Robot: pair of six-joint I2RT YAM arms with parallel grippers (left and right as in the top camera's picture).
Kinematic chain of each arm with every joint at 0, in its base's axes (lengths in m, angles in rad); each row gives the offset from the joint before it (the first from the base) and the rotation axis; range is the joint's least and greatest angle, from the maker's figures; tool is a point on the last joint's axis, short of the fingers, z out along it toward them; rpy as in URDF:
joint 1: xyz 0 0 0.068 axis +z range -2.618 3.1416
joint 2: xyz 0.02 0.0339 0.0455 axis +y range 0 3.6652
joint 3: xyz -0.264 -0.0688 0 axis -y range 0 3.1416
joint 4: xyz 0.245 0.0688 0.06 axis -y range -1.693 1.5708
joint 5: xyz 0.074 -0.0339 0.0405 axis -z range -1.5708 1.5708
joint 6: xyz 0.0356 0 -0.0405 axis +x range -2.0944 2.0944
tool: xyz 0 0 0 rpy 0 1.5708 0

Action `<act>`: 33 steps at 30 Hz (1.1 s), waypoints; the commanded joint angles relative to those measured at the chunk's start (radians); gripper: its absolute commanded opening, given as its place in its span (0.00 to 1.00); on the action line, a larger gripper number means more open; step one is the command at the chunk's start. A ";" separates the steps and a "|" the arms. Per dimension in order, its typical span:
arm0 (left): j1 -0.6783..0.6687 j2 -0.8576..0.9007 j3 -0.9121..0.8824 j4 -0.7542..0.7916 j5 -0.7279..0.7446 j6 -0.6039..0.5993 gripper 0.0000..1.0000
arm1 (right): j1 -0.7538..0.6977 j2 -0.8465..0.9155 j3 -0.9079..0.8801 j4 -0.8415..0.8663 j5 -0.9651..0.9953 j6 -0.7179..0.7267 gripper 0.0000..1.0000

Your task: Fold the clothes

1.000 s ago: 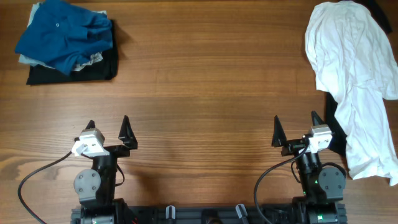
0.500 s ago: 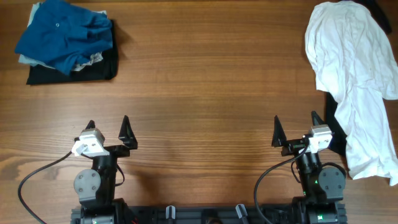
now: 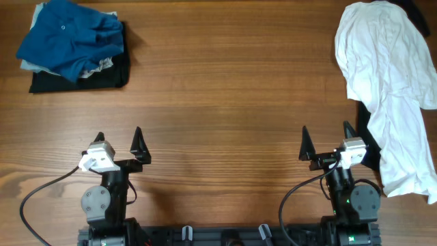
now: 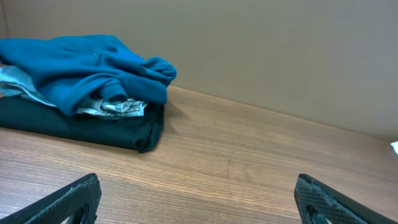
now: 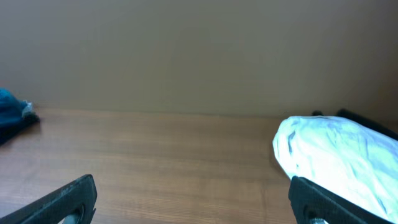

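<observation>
A crumpled white T-shirt (image 3: 386,82) lies in a heap along the table's right side, over a black garment (image 3: 362,119); its print is hidden. It also shows in the right wrist view (image 5: 339,155). A blue shirt (image 3: 68,37) lies bunched on a folded black garment (image 3: 113,74) at the far left corner, also seen in the left wrist view (image 4: 81,71). My left gripper (image 3: 119,145) is open and empty near the front edge. My right gripper (image 3: 326,142) is open and empty, just left of the white T-shirt's lower end.
The wooden table (image 3: 225,102) runs between the two piles. A light patterned cloth (image 4: 115,107) peeks from under the blue shirt. Another black garment (image 3: 420,17) shows at the far right corner. Cables trail from both wrist cameras at the front edge.
</observation>
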 commanded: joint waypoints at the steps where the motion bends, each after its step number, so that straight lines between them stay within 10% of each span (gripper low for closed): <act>1: -0.006 -0.007 -0.003 0.005 0.110 -0.009 1.00 | 0.000 -0.007 0.000 0.105 -0.050 0.052 1.00; 9: -0.006 0.094 0.192 -0.109 0.124 -0.005 1.00 | 0.000 0.191 0.235 0.149 -0.065 0.018 1.00; 22: -0.009 1.128 1.277 -0.848 0.137 0.077 1.00 | 0.000 1.323 1.304 -0.371 -0.267 -0.072 1.00; 33: -0.009 1.402 1.296 -0.813 0.229 0.074 1.00 | -0.092 1.877 1.385 -0.358 0.091 -0.117 0.88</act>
